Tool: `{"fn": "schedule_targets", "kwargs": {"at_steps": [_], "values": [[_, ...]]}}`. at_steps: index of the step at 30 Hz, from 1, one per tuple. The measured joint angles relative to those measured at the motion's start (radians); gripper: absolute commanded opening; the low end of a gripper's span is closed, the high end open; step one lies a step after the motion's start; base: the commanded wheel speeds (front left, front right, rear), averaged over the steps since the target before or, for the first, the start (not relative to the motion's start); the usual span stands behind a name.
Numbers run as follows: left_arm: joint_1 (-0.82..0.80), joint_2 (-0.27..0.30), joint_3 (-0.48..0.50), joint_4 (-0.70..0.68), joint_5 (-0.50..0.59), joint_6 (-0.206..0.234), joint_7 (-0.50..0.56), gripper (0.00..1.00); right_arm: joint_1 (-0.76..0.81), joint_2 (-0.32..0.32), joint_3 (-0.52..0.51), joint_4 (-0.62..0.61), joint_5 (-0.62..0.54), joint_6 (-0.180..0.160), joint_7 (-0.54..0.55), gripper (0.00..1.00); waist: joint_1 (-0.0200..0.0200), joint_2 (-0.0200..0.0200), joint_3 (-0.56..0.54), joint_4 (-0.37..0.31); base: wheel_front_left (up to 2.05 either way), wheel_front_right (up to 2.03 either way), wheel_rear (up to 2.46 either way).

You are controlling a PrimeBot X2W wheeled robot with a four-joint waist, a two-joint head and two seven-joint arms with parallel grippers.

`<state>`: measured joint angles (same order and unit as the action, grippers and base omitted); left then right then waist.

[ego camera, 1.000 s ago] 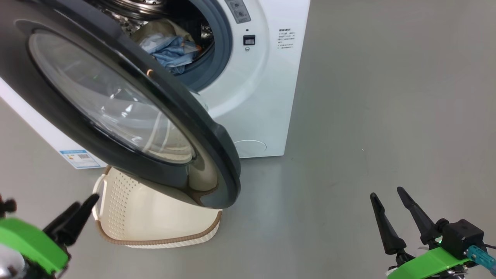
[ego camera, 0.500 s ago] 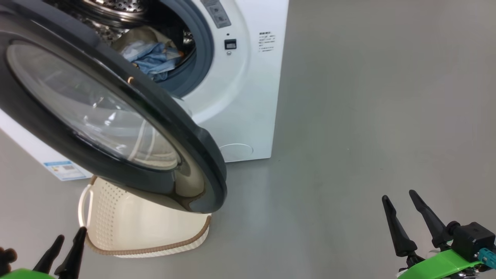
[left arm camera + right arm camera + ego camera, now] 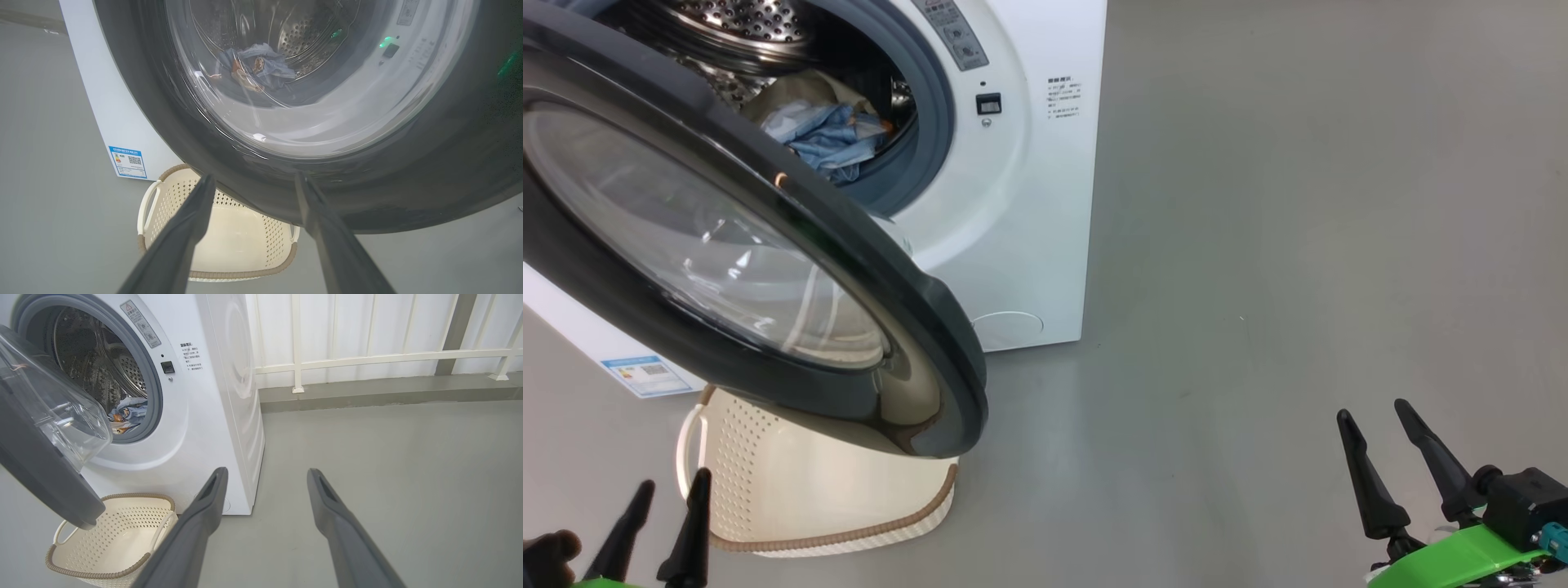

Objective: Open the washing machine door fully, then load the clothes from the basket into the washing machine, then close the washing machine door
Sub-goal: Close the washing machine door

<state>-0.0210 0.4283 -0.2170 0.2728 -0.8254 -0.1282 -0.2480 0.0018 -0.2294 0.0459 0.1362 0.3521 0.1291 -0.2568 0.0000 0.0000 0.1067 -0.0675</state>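
Half-open washing machine door (image 3: 907,327) sweeps 8 to 11 o'clock in head view and blocks the lower-left part of the washing machine (image 3: 1029,204) mouth; gap at 10 to 11 o'clock above clothes (image 3: 829,143). At 7 o'clock, basket (image 3: 849,535) under door's lower edge (top partly covered). Open floor (image 3: 1298,245) from 1 to 5 o'clock.

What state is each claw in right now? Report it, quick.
Left claw: open, holding nothing.
Right claw: open, holding nothing.
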Motion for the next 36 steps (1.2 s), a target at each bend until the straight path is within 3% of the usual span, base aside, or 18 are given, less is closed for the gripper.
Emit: {"fn": "schedule_targets", "kwargs": {"at_steps": [12,22,35,36], "values": [[0.066,-0.135,0.2,-0.133,0.334,-0.001,0.0,1.0,0.001,-0.002,-0.012,-0.001,0.0,0.0,0.0,1.0,0.0,0.0,-0.008,-0.001,0.0,0.0,0.0],[0.086,-0.184,0.237,-0.128,0.375,-0.001,0.0,1.0,0.012,0.005,-0.01,0.001,0.0,0.0,0.0,1.0,0.0,0.0,-0.008,-0.004,0.0,0.0,0.0],[0.085,-0.187,0.223,-0.128,0.382,-0.001,0.0,1.0,0.021,0.009,0.018,0.003,-0.004,0.0,0.0,1.0,0.0,0.0,-0.003,0.011,0.0,0.0,0.0],[0.085,-0.189,0.223,-0.129,0.382,-0.001,0.0,1.0,0.02,0.01,0.022,0.004,-0.005,0.0,0.0,0.48,0.0,0.0,-0.003,0.015,0.0,0.0,0.0]]}}
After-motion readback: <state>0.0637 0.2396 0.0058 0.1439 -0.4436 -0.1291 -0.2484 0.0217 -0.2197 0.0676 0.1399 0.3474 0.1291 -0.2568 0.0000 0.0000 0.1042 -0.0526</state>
